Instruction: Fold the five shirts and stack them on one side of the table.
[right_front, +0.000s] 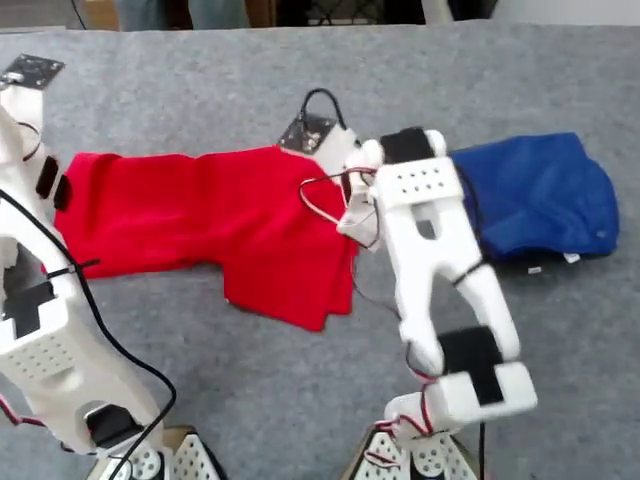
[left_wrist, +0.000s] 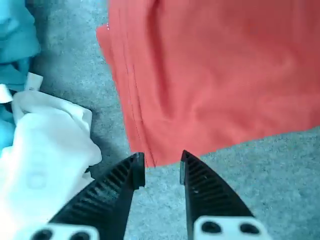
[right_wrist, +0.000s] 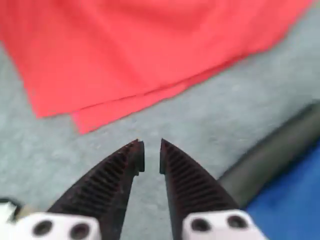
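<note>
High view over the grey table: the left gripper, jaws spread and empty, hangs at the red shirt's edge beside a white shirt. The right gripper, jaws narrowly parted, hovers between the red shirt and the bundled blue shirt.

Bright, even light throughout; soft shadows edge the red shirt and the white shirt.
</note>
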